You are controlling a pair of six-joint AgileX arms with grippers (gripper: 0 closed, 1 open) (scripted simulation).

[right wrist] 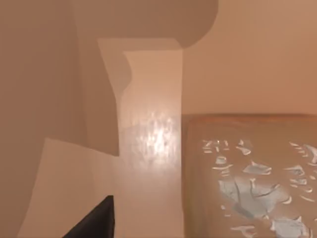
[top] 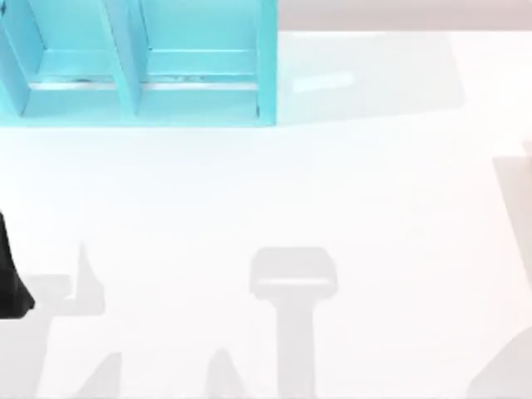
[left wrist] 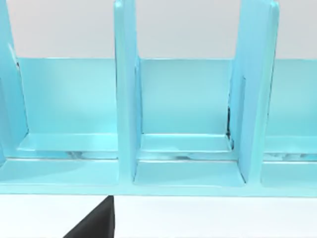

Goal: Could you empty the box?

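A cyan box (top: 141,83) with upright dividers stands at the table's far left. The left wrist view faces its compartments (left wrist: 183,148); those in sight hold nothing that I can make out. A dark part of my left arm (top: 10,283) sits at the table's left edge, well in front of the box. A black tip of my left gripper (left wrist: 94,223) shows just short of the box's front lip. A black tip of my right gripper (right wrist: 94,220) shows in the right wrist view, against tan surfaces.
The white table (top: 332,191) stretches in front of and to the right of the box, crossed by grey arm shadows (top: 293,283). A tan flat-topped block (right wrist: 247,178) with pale flecks lies close to the right wrist camera; I cannot tell what it is.
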